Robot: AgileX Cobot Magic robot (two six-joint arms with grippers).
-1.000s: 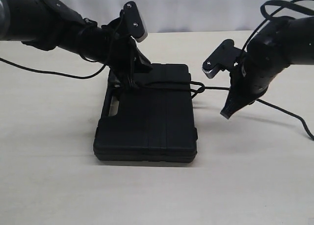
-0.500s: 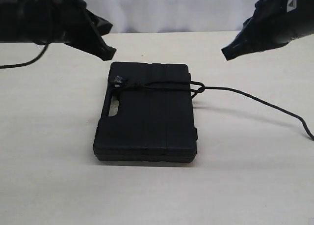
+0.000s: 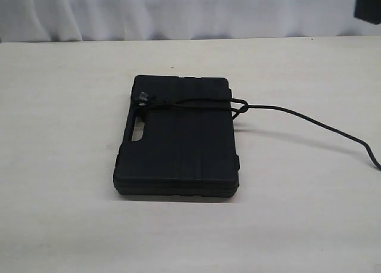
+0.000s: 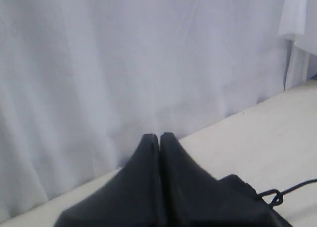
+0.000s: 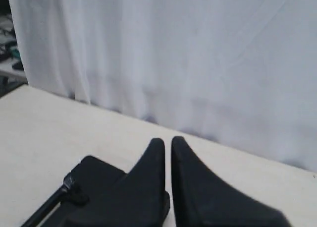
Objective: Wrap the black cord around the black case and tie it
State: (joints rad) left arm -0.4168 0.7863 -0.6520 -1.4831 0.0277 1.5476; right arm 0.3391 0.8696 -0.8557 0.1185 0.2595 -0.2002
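The black case (image 3: 178, 145) lies flat on the table with its handle slot on the left. The black cord (image 3: 190, 104) runs across the lid near the far end, with a knot at the left edge and a small loop at the right edge. Its loose tail (image 3: 324, 127) trails off to the right. My left gripper (image 4: 159, 137) is shut and empty, raised facing the curtain, with the case corner (image 4: 240, 187) below it. My right gripper (image 5: 167, 140) is shut and empty too, high above the case (image 5: 94, 170) and cord (image 5: 47, 206). Neither gripper touches anything.
A white curtain (image 3: 178, 11) hangs behind the light table (image 3: 59, 166). Only a dark piece of the right arm (image 3: 369, 5) shows in the exterior view's top right corner.
Both arms have lifted up and away from the case and almost left the exterior view. Case and cord lie unmoved since half a second ago.
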